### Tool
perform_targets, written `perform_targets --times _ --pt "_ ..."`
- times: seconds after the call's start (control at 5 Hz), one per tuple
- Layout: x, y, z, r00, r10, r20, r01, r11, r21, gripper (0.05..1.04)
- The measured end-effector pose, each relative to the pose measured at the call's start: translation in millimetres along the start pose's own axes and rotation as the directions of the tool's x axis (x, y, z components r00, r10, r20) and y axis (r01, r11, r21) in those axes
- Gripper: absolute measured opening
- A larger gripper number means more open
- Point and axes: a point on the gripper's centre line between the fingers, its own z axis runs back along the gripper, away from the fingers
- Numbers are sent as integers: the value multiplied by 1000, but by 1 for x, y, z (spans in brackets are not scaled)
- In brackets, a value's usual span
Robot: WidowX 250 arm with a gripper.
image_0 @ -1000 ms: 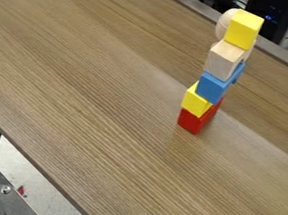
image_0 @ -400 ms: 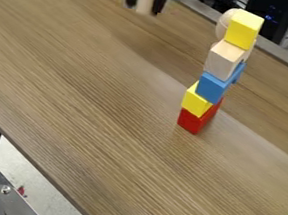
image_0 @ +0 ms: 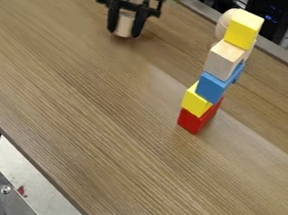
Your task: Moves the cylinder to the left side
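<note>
You are gripping the pale wooden cylinder (image_0: 125,25) in the black hand (image_0: 123,32), its two fingers closing on opposite sides and the lower end showing between them. In the camera view, you are keeping the cylinder to the left of the block tower (image_0: 213,87), well apart from it; whether it is touching the counter (image_0: 97,123), you cannot tell. Your hand is pointing down, and the cylinder is sitting roughly upright in it. The tower is rising from a red block (image_0: 195,123) at its foot, with a yellow block, a blue block, a plain wooden block and another yellow block following above. Next to the tower's top yellow block, a rounded wooden piece (image_0: 224,24) is peeking out.
</note>
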Motion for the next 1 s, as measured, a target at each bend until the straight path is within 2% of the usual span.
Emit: perform_targets --times 0.2,0.6,0.8,1.0 --pt "4 8 -5 997 83 6 -83 996 -21 627" --pt "-11 13 -3 989 140 -54 -143 988 -58 1001" --pt "-19 11 23 991 134 -16 -135 985 -104 1000" --pt "-38 16 63 990 134 33 -129 983 -130 1000"
